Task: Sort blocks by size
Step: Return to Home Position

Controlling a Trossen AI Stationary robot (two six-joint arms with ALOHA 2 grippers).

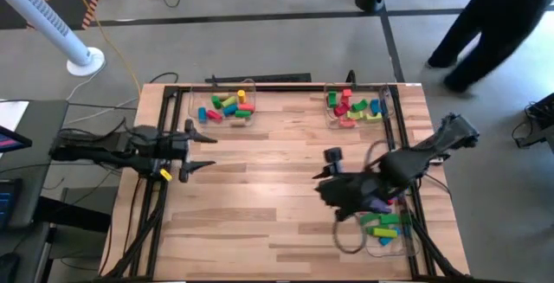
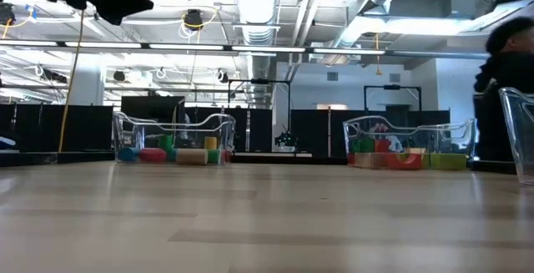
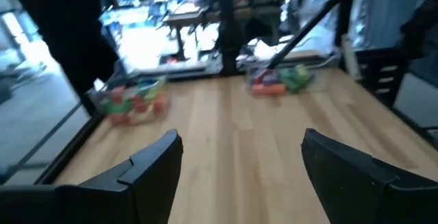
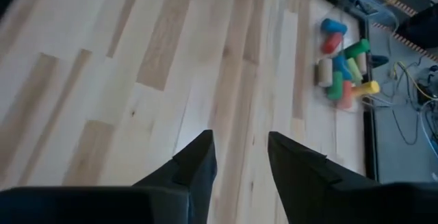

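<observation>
**Item: blocks [image 1: 227, 106], sorted lot**
Location: all blocks in view lie inside three clear trays on the table [image 1: 268, 179]; none lies loose on the bare wood.
- Far-left tray [image 1: 252, 93]: cylinders on their sides in red, blue, green, yellow and tan, heaped together.
- Far-right tray [image 1: 385, 93]: red, green, blue and pink pieces. The shapes are too small to make out.
- Near-right tray [image 1: 381, 250]: green and blue bars with something purple, partly hidden under the right arm.

Reason for placement: one tray per size class, set apart at the table's edges so the groups cannot mix and the middle is left free for reaching.

**Item: left gripper [image 1: 212, 151]**
Location: left side of the table, level with its middle and well apart from every tray.
Condition: fingers spread wide, nothing between them.

**Item: right gripper [image 4: 239, 136]**
Location: over bare wood just beside the near-right tray, aimed leftward and down at the bare middle of the table.
Condition: fingers parted by a narrow gap, holding nothing.

Reason for posture: with no block left out, both arms carry empty. Sorting looks finished, and what is left is probably only the retreat to rest.

**Item: person [image 1: 485, 23]**
Location: on the floor beyond the table's far-right corner, clear of the arms.
</observation>
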